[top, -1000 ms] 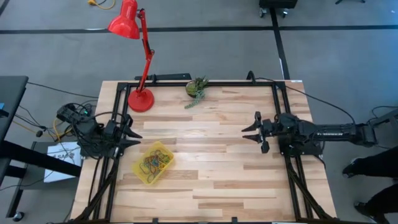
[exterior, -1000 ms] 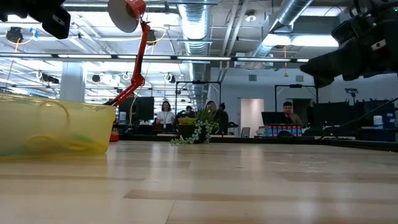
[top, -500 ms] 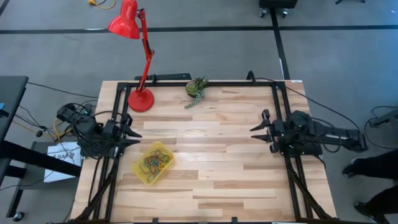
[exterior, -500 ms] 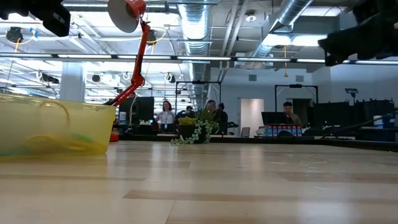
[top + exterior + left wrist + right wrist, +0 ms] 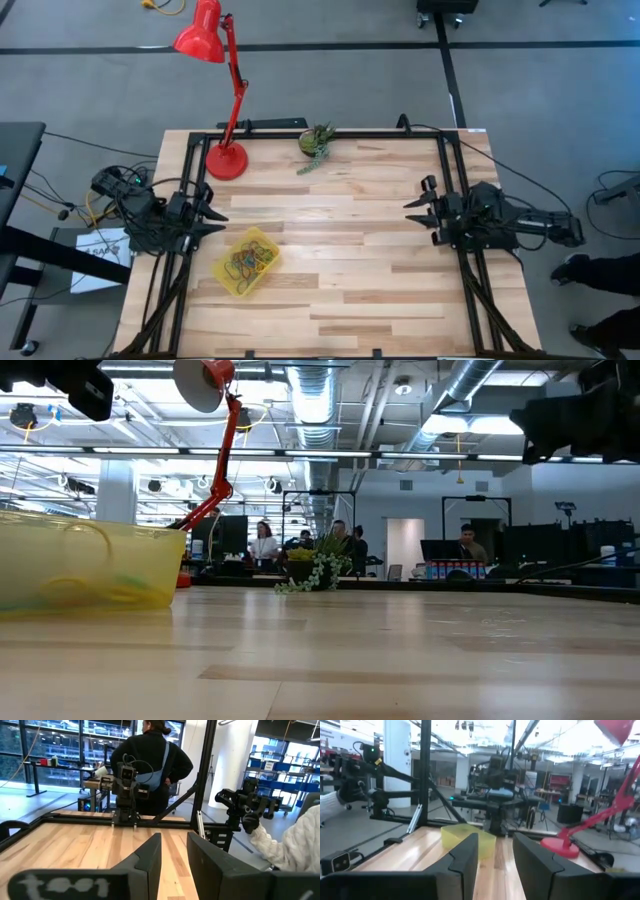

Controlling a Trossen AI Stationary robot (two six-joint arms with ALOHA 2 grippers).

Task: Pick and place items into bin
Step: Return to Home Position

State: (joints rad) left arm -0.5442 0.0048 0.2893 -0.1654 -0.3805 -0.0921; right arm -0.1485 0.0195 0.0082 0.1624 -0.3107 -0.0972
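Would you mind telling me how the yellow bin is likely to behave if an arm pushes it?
The yellow bin looks thin-walled and translucent, holding only rubber bands, so it is probably light and would slide on the smooth wooden table. Being shallow and wide, it seems unlikely to tip.

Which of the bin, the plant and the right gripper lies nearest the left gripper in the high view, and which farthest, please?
1. Bin, close beside the left gripper, on the left.
2. Plant, at the back, near the middle.
3. Right gripper, far over on the right.
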